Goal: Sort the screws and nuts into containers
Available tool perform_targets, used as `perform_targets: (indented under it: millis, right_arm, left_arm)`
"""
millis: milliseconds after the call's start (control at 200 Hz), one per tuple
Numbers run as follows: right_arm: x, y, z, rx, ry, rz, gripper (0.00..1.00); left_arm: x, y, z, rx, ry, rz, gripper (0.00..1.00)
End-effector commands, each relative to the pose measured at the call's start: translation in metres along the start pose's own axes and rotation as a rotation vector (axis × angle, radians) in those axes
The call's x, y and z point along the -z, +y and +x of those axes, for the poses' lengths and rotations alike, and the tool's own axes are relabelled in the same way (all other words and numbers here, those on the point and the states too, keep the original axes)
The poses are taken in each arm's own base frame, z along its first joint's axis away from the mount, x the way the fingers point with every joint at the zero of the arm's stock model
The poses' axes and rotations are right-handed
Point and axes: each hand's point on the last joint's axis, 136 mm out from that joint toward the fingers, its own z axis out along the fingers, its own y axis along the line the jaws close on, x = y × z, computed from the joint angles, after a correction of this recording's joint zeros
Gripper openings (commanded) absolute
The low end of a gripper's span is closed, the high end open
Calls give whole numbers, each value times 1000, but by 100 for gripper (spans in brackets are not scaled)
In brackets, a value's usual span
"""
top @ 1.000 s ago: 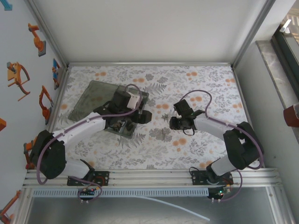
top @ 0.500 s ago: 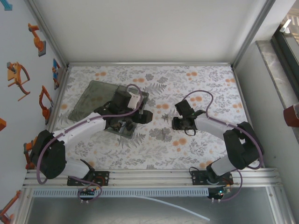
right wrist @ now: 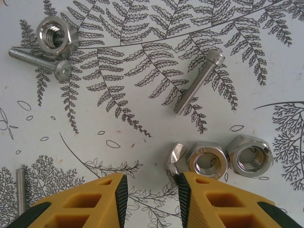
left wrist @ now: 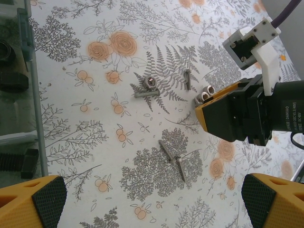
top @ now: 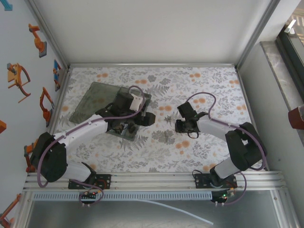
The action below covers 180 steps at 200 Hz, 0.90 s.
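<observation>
- Right gripper (right wrist: 151, 190): low over the counter (top: 156, 147), jaws a narrow gap apart. Bare print shows through the gap, so it is released and grasping nothing.
- Change over the last second: in the top view it has crept slightly to the right and its elbow has shifted slightly to the left. Jaw gap is the same. The left arm has not moved.
- Reading: a fine re-aim, not a pick. No part has left the counter.
- Nuts (right wrist: 206, 161): three silvery ones in a touching row just ahead of the right finger (right wrist: 213, 204). The leftmost stands tilted on edge, just off the fingertip and outside the gap.
- Fourth nut (right wrist: 57, 33): further off to the left, just beside a screw head.
- Screws (right wrist: 198, 81): scattered loose on the counter, apart from the row.
- Left gripper (left wrist: 152, 204): fully spread and empty, hovering at the edge of the box (top: 90, 104), facing the parts.
- Box contents: cannot tell — the arm covers the compartments.
- Next, as I judge it: shift until the gap straddles the tilted nut.
- Risk: the row is touching, so closing may shove the neighbours.
</observation>
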Motion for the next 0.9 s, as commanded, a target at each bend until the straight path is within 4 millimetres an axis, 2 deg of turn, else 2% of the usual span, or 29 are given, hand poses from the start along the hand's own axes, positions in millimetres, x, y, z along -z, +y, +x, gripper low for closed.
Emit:
perform_targets:
  millis: [0, 596, 816, 896]
  right_arm:
    - [-3, -7, -1, -6, 1, 33, 33]
    - [-16, -2, -7, 23, 33, 36, 31]
    - [-21, 3, -5, 30, 60, 13, 24]
    - [-22, 4, -4, 35, 68, 10, 16]
  left_arm:
    - [0, -9, -6, -11, -11, 32, 97]
    - [0, -12, -7, -17, -9, 40, 97]
    - [-1, -13, -9, -19, -12, 48, 97]
    - [-1, -14, -10, -19, -14, 50, 97]
